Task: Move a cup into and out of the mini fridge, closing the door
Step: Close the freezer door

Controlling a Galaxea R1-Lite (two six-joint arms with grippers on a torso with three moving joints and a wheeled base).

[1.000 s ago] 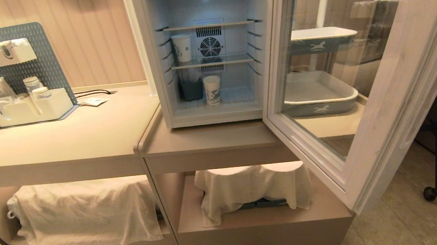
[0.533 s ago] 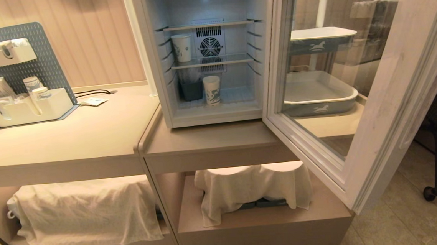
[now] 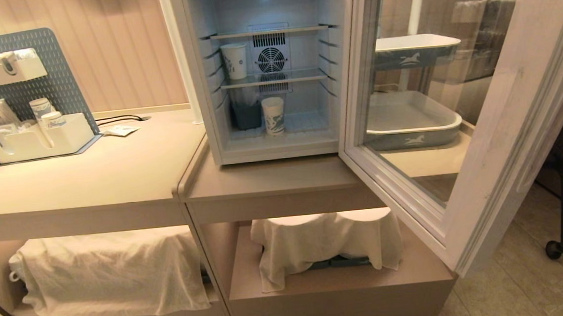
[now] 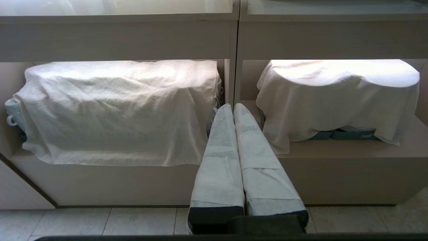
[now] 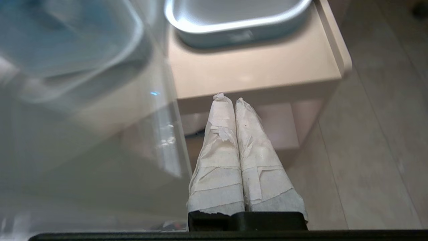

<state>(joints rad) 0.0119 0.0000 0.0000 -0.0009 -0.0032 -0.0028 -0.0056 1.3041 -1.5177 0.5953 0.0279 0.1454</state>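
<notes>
Currently both my grippers are empty with fingers pressed together. The left gripper (image 4: 234, 107) sits low, facing the cloth-draped lower shelves (image 4: 117, 110); I judge it parked. The right gripper (image 5: 229, 98) is beside the door (image 3: 487, 128), which swings wide toward me, its glass showing grey trays (image 3: 410, 119) with a white horse emblem on the counter behind it; no lettering is readable. Farther in, the mini fridge (image 3: 197, 84) stands open, interior lit. The cup (image 3: 273, 116) with the blue swirl stands upright on the fridge floor near a dark container (image 3: 246, 116), probably kept forward for easy reach. A second cup (image 3: 234, 61) rests on the shelf above.
</notes>
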